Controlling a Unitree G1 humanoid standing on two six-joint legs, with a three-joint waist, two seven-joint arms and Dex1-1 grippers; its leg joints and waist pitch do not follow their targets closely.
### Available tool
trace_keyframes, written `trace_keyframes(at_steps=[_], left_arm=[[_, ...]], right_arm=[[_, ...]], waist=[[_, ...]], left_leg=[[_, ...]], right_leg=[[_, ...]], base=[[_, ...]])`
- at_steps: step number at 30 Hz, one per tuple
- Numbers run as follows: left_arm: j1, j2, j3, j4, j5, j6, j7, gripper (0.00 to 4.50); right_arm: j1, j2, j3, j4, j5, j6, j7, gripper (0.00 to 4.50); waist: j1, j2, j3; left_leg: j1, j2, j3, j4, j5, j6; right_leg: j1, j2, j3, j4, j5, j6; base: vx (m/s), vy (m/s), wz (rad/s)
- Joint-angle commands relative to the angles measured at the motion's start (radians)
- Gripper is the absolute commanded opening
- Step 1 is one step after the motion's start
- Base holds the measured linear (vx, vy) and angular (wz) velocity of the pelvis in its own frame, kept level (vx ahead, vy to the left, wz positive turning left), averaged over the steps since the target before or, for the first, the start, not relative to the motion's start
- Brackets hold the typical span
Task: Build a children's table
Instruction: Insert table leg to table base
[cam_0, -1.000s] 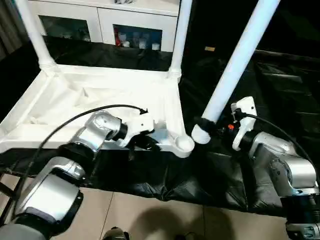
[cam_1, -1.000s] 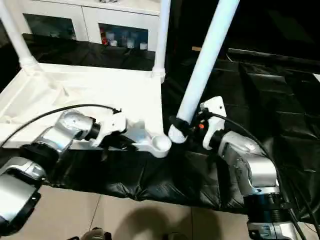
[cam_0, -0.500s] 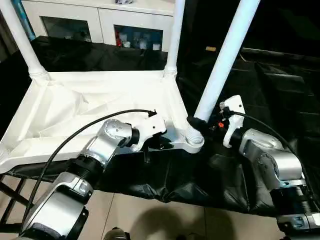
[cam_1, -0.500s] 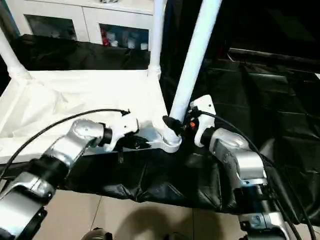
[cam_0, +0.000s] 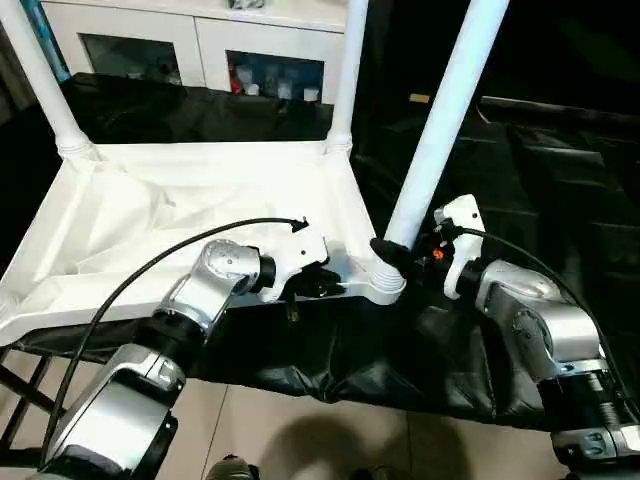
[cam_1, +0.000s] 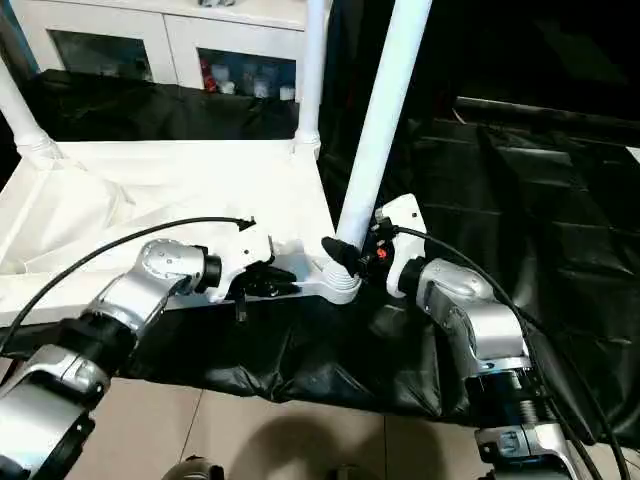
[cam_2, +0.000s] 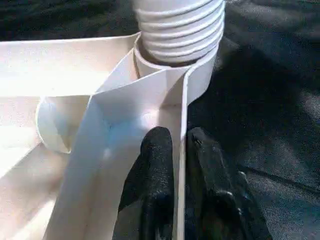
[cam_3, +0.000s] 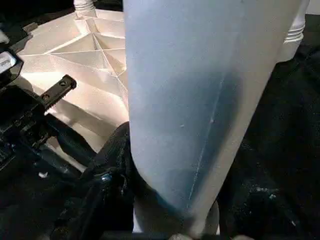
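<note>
White top (cam_0: 180, 210) lies ribbed side up, three legs (cam_0: 440, 120) standing; left gripper (cam_2: 180, 150) pinches its rim, right gripper (cam_0: 392, 254) clasps the near leg.

Lying upside down on the black-draped surface (cam_0: 300, 370): white plastic ribbed tabletop (cam_0: 180, 215). Standing in its far corner sockets: two white tube legs (cam_0: 345, 75). Sitting in the near right socket: third white tube leg (cam_0: 440, 110), between left tool (cam_0: 325, 285) and right tool (cam_0: 395, 255).
</note>
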Motion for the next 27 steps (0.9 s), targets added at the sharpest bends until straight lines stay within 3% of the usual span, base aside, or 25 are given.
trace_keyframes(at_steps=[1,6,8,13,20,27], left_arm=[[-0.013,0.01,0.009,0.04,0.018,0.009,-0.002,0.63],[-0.036,0.021,-0.004,0.084,0.031,-0.009,-0.029,0.63],[-0.044,0.026,-0.005,0.098,0.028,-0.005,-0.055,0.26],[-0.051,0.026,0.005,0.114,0.015,0.015,-0.087,0.01],[-0.062,0.026,0.012,0.136,0.013,0.014,-0.115,0.0],[-0.023,0.025,0.037,0.035,-0.031,0.067,-0.135,0.0]], right_arm=[[-0.004,-0.011,-0.004,-0.008,-0.005,-0.014,0.007,1.86],[0.0,-0.017,-0.003,-0.01,-0.006,-0.013,0.012,1.86],[-0.002,-0.018,-0.005,-0.003,-0.006,-0.016,0.013,1.86],[-0.004,-0.014,-0.007,0.009,-0.011,-0.018,0.015,1.86],[-0.026,-0.001,0.003,0.03,-0.017,-0.02,0.026,1.86],[-0.055,0.011,0.015,0.065,-0.024,-0.029,0.036,1.86]], waist=[[0.003,-0.003,-0.08],[0.002,-0.001,-0.079],[0.001,-0.002,-0.079],[0.002,-0.001,-0.082],[0.003,-0.003,-0.083],[0.0,0.0,-0.084]], left_leg=[[0.02,0.008,-0.009,-0.079,-0.303,-0.032],[0.02,0.007,-0.011,-0.08,-0.313,-0.031],[0.02,0.007,-0.011,-0.081,-0.319,-0.033],[0.018,0.009,-0.01,-0.082,-0.299,-0.03],[0.018,0.009,-0.007,-0.08,-0.282,-0.023],[0.016,0.013,-0.009,-0.082,-0.278,-0.028]], right_leg=[[0.048,-0.063,0.022,-0.106,-0.445,-0.126],[0.046,-0.062,0.021,-0.11,-0.456,-0.122],[0.046,-0.062,0.02,-0.109,-0.453,-0.126],[0.05,-0.063,0.021,-0.102,-0.384,-0.154],[0.052,-0.063,0.022,-0.098,-0.339,-0.178],[0.056,-0.065,0.022,-0.092,-0.318,-0.189]], base=[[0.0,0.0,0.0],[0.0,0.0,0.0],[0.0,0.0,0.0],[0.0,0.0,0.0],[0.0,0.0,0.0],[0.0,0.0,0.0]])
